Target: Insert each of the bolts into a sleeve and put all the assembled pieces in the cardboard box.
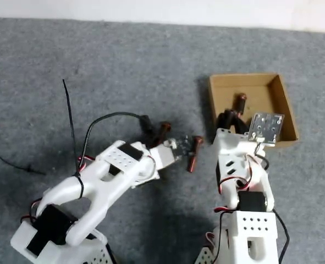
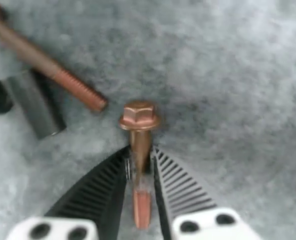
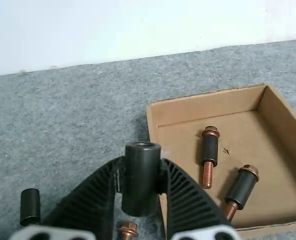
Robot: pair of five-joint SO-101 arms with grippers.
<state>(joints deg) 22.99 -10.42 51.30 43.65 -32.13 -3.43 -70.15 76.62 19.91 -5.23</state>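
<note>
My left gripper (image 2: 139, 156) is shut on the shaft of a copper bolt (image 2: 139, 117), whose hex head sticks out past the fingertips. In the high view this bolt (image 1: 193, 155) lies just left of the cardboard box (image 1: 244, 78). My right gripper (image 3: 141, 169) is shut on an upright black sleeve (image 3: 141, 176), held at the box's left wall (image 3: 208, 107). Two bolt-in-sleeve pieces (image 3: 209, 155) (image 3: 240, 192) lie inside the box. On the carpet lie a loose bolt (image 2: 47, 70), a sleeve (image 2: 35, 102) beside it, and another sleeve (image 3: 30, 206).
Grey carpet covers the table. A black cable tie (image 1: 69, 115) lies to the left of the left arm, and a second one sticks up from the arm. A metal bracket (image 1: 266, 127) on the right arm overhangs the box's front edge.
</note>
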